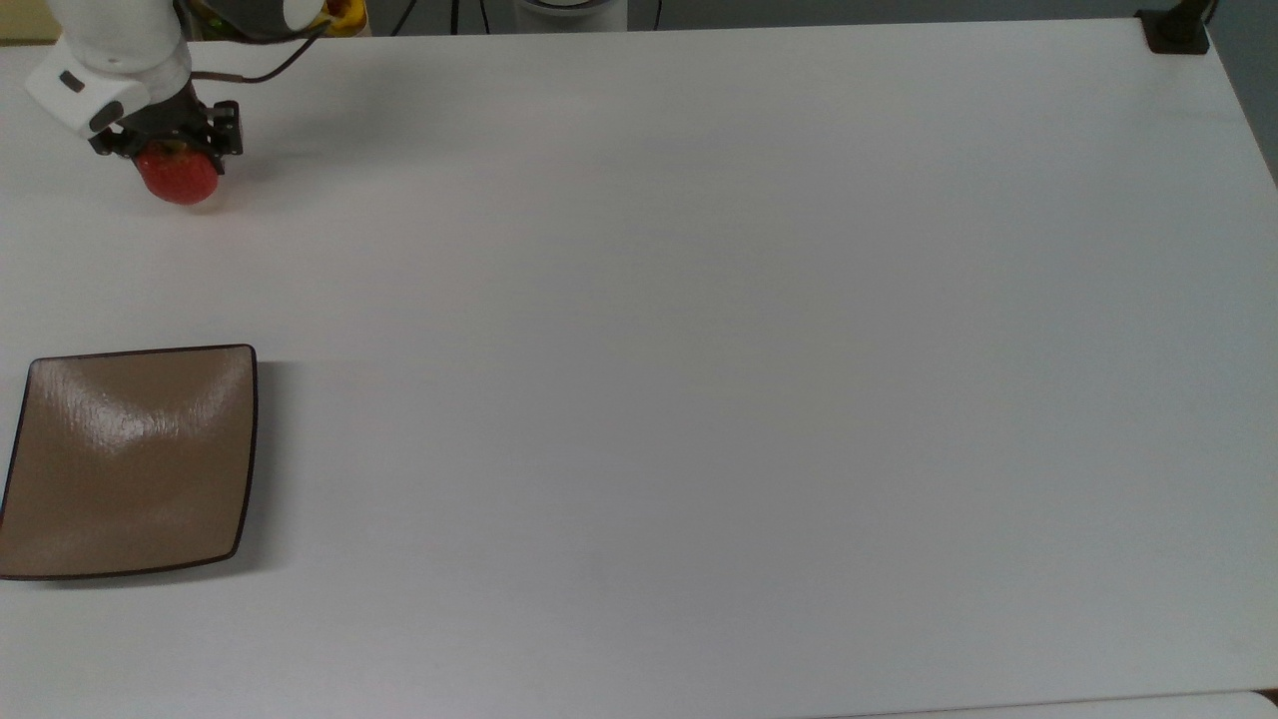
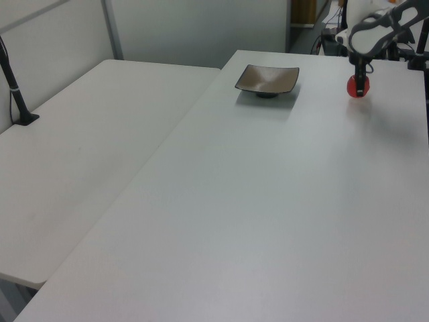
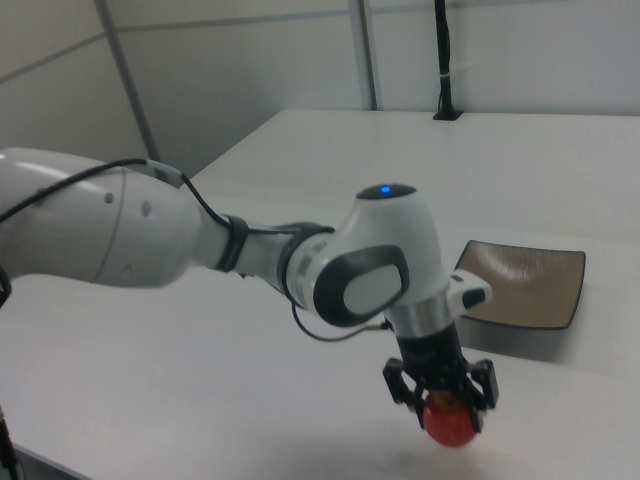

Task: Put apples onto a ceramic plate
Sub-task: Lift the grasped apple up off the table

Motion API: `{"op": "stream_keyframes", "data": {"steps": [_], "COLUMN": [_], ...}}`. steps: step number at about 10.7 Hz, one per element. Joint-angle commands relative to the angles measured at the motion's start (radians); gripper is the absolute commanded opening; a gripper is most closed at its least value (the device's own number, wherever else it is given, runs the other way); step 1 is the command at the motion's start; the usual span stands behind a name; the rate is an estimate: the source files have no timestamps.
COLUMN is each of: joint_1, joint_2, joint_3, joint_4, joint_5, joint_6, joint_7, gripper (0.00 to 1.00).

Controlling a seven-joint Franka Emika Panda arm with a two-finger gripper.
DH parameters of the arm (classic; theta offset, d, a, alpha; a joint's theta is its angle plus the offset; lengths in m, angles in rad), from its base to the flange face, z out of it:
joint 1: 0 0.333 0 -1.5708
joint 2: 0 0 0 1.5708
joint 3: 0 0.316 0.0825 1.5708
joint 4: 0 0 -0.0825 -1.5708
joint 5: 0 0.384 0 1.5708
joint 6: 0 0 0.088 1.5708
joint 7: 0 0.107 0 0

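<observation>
White table point(image 1: 699, 350): claw point(image 1: 172, 152) gripping apple point(image 1: 180, 176), just lifted, top view's far left. Plate point(image 1: 130, 469) bare, well apart; carry and drop pending.

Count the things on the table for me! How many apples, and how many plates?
Apples: 1, red apple, held in the gripper
Plates: 1, brown square plate, nothing on it
Total: 2
</observation>
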Motion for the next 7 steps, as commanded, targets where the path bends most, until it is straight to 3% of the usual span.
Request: {"op": "stream_keyframes", "data": {"steps": [1, 4, 5, 7], "joint_1": [0.008, 0.005, 0.005, -0.001], "joint_2": [-0.096, -0.098, -0.098, -0.107], "joint_3": [0.030, 0.061, 0.062, 0.117], "joint_4": [0.086, 0.331, 0.410, 0.459], "joint_5": [0.080, 0.239, 0.264, 0.265], "joint_6": [-0.176, -0.509, -0.597, -0.644], "joint_7": [-0.006, 0.013, 0.026, 0.042], "gripper": [0.00, 0.02, 0.01, 0.02]}}
